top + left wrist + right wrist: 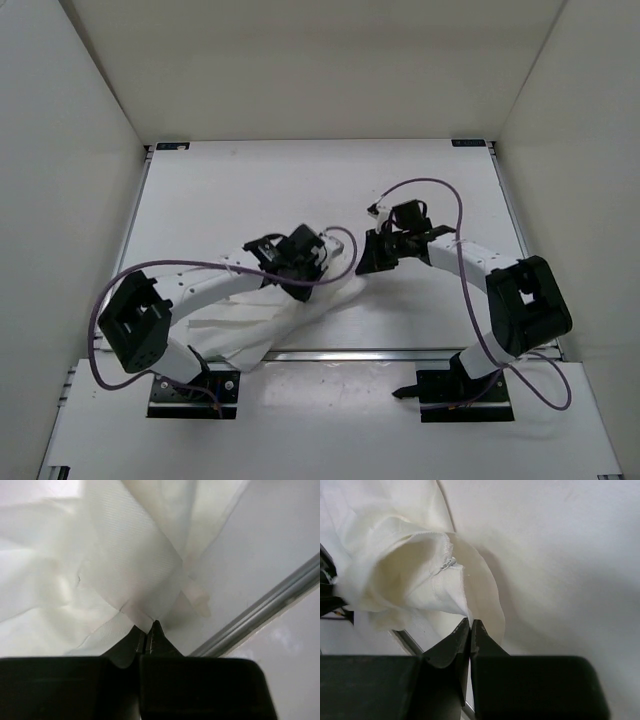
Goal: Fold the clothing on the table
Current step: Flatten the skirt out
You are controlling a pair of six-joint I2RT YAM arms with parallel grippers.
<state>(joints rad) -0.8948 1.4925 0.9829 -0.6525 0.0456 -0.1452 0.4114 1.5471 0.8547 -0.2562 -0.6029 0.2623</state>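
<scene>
Left gripper [148, 631] is clamped on a fold of the clothing [255, 335]; right gripper [470, 626] likewise on its hem. We see it bunched at table [300, 190] front.

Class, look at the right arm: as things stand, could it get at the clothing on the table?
Likely yes. The right gripper sits shut right at the hem of the clothing, seemingly pinching it, and nothing stands between them.
</scene>
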